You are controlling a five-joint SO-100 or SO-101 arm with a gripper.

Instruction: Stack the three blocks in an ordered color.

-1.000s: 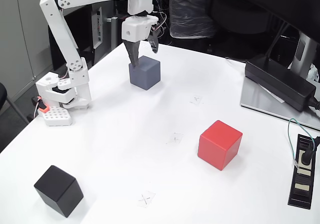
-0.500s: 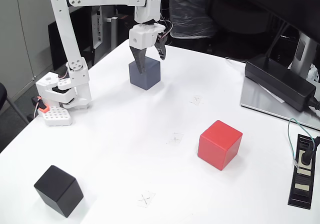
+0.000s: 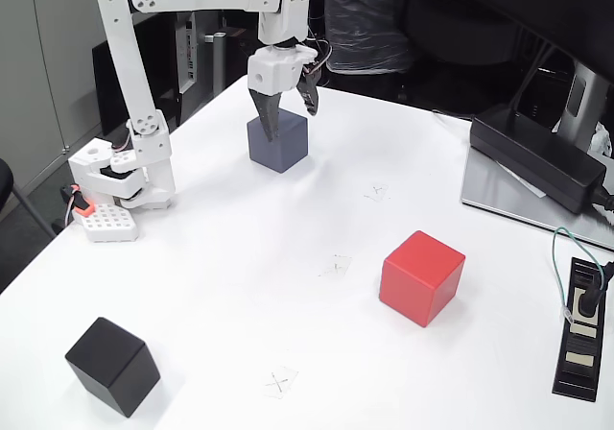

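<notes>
White tabletop (image 3: 240,286) fills most of the fixed view, with dark office clutter behind it along the top of the frame. At the upper left, the white arm (image 3: 129,75) rises from its base, bends across, and points its gripper (image 3: 291,123) straight down over the slate blue-grey block (image 3: 278,142), which sits in the upper middle of the frame. The jaws are spread apart: the front finger hangs in front of the block's near left face, while the other finger sits higher, above the block's back right edge, so the block is straddled but not pinched. Whether either finger touches the block cannot be told.

Well apart from it, the red block (image 3: 421,276) rests right of centre, and the black block (image 3: 112,366) stands at the lower left corner. Small pencilled cross marks (image 3: 279,383) dot the table between them. A long black power brick (image 3: 537,156) lies at the upper right, and a power strip (image 3: 582,329) lies at the right edge.
</notes>
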